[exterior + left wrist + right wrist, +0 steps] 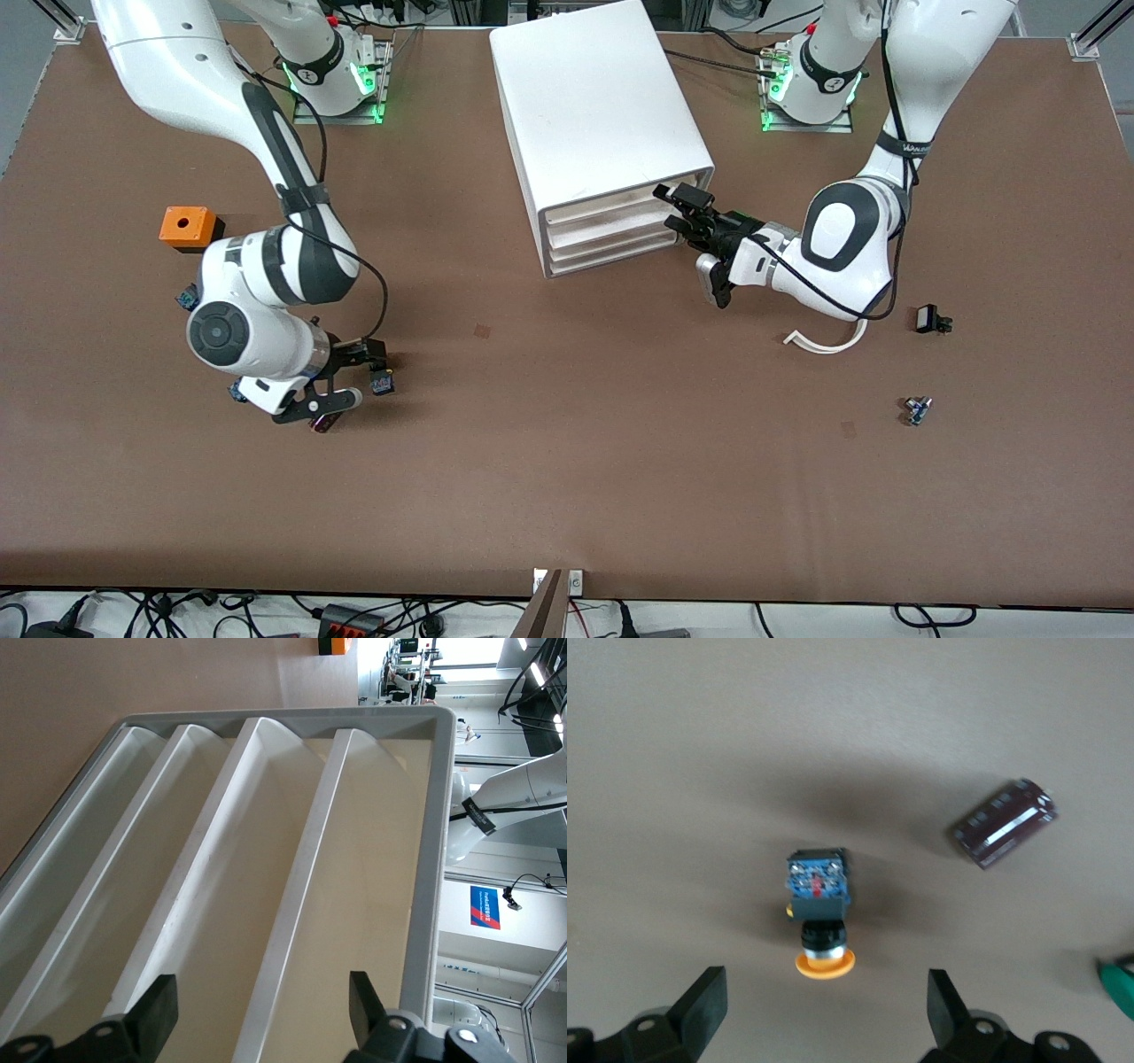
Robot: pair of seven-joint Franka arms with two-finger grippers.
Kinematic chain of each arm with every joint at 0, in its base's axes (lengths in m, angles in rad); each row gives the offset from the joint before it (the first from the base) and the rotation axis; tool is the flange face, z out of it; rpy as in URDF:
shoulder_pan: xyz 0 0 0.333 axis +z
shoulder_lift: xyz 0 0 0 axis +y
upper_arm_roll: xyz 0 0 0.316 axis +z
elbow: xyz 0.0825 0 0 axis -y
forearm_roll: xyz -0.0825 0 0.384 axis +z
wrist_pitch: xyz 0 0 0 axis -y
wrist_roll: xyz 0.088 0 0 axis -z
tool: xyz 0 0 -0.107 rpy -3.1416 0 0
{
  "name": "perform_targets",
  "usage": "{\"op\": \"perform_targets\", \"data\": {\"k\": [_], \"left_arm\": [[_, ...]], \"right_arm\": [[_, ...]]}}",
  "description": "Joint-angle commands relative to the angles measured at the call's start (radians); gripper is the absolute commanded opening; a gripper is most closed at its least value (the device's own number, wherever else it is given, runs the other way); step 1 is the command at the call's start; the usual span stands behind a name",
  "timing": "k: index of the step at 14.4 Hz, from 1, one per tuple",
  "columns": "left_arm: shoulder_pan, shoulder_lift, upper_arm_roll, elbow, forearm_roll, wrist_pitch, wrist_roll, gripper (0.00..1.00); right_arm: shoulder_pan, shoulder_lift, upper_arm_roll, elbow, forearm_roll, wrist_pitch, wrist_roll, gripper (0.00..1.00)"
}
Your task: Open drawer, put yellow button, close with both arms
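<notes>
Yellow button on table beneath open right end effector.

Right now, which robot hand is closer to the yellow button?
The right one. The right end effector hangs open just above the yellow button on the table. The left end effector is open at the cabinet's drawers.

Shut top drawer; yellow button lying on table.

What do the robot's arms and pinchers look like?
Both arms are big, smooth and white with dark grey joints. A thin black cable runs along each. The left gripper and the right gripper are black, with two flat fingers. Green lights glow at the round bases.
</notes>
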Motion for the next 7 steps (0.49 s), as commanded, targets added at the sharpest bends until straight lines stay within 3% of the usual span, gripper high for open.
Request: {"op": "perform_targets", "data": {"k": [1,7], "left_arm": [[0.004,-0.026,-0.026,-0.041,-0.022,0.010,0.061,0.78],[-0.015,-0.023,-0.042,-0.041,-0.020,0.013,0.066,0.55]], "right_arm": [[0.021,0.035,-0.004,0.029,-0.032,0.038,-0.016,1.00],[0.029,0.090,-0.004,0.027,-0.041,0.132,-0.016,1.00]]}}
